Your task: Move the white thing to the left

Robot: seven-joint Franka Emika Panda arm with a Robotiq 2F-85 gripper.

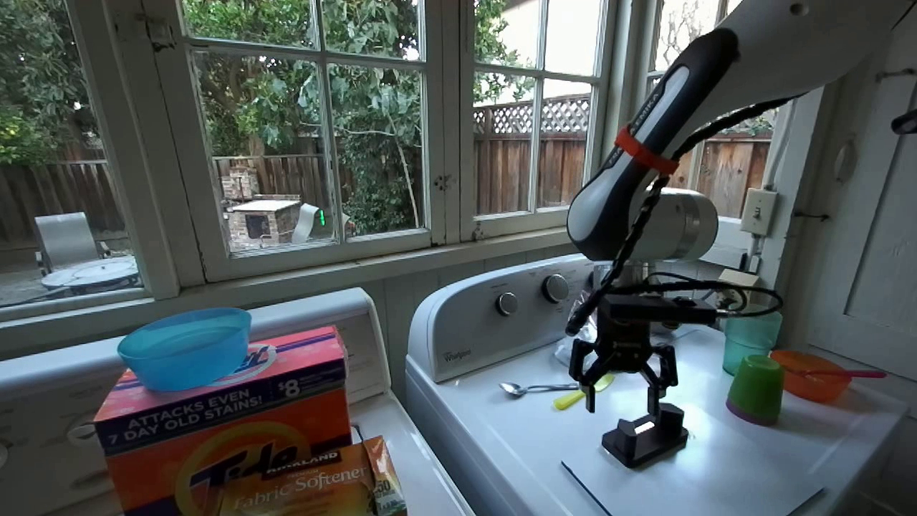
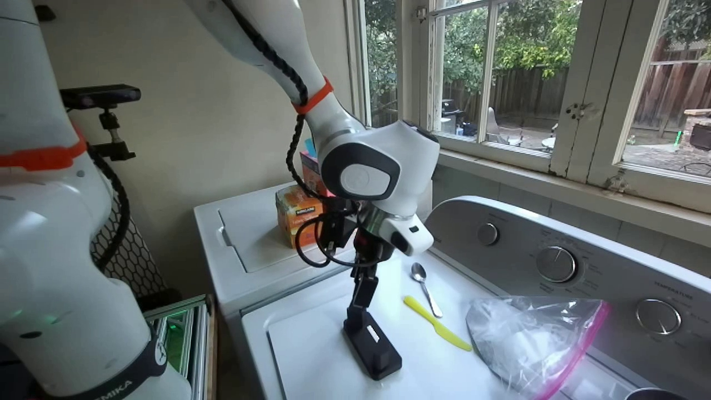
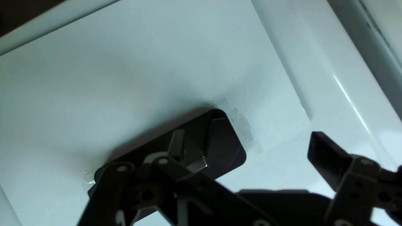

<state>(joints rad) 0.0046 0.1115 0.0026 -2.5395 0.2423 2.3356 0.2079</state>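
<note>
I'm watching the hand (image 1: 622, 403) hanging spread wide, gripping nothing, while in the frame's lower half the white piece (image 1: 644, 428) is sitting between the raised ends of a black block (image 1: 647, 448) that clear tape (image 3: 243, 126) is presumably holding steady on the worktop (image 1: 544, 437).

A small, flat white piece (image 1: 645, 427), narrow and roughly rectangular, lies between the two raised ends of a low black base (image 1: 650, 445). It shows as a bright strip in both exterior views. The base sits flat on the white table (image 1: 501, 437), its long side running from near left to far right in that exterior view. Whether the piece is loose or fixed cannot be told.
</note>
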